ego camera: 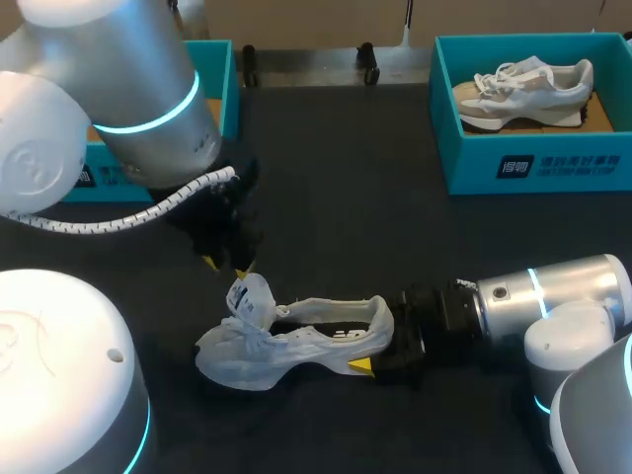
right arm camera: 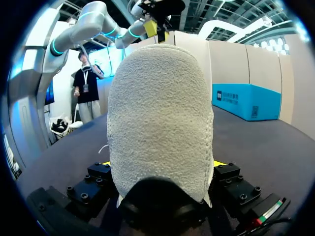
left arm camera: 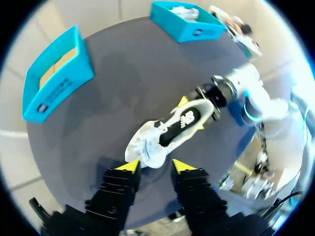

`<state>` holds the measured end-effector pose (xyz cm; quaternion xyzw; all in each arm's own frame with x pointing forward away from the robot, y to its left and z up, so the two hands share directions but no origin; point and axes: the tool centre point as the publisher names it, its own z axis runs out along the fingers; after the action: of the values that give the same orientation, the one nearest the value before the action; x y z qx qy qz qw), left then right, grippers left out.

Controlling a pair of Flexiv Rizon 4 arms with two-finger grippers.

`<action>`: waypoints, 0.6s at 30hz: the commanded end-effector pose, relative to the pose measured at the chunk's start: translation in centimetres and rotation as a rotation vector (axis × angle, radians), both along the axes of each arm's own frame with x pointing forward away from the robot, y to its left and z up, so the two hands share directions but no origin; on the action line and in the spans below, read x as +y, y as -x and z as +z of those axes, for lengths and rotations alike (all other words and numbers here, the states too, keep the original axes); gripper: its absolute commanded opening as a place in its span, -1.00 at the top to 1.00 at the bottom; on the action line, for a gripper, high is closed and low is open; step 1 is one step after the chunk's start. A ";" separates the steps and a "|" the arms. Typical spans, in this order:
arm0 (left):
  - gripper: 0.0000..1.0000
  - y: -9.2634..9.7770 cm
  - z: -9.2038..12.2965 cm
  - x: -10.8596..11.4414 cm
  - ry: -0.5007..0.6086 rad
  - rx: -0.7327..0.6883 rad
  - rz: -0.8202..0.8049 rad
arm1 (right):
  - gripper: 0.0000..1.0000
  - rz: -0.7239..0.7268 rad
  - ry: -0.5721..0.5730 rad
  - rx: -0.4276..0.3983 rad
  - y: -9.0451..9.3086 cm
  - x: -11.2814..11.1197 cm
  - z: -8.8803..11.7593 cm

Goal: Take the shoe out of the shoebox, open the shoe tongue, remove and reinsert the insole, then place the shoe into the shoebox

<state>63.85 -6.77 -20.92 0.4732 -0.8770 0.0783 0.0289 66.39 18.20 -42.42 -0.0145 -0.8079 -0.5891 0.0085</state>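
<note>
shoe point(ego camera: 296, 341) long axis runs L-R: R claw point(ego camera: 378, 338) clamped on its back end, L claw point(ego camera: 226, 267) fingers apart, nearer & just above tongue point(ego camera: 250, 296).

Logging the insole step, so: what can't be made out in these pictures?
Right gripper jaws: their tips sit behind the heel in the right wrist view.
Left gripper: contact with the tongue is unclear.
</note>
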 end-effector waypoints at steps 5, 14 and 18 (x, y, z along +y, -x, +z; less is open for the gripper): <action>1.00 -0.1 0.6 -2.3 -0.028 0.000 -0.492 | 1.00 0.000 0.006 0.000 0.0 0.2 0.1; 1.00 -0.2 1.1 -3.4 -0.025 0.050 -0.676 | 1.00 0.000 0.006 0.000 0.0 0.2 0.1; 1.00 -0.2 1.1 -3.4 -0.025 0.050 -0.676 | 1.00 0.000 0.006 0.000 0.0 0.2 0.1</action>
<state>63.20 -9.80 -19.79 0.1862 -0.9791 0.0595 0.0570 66.39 18.20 -42.42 -0.0145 -0.8078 -0.5892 0.0084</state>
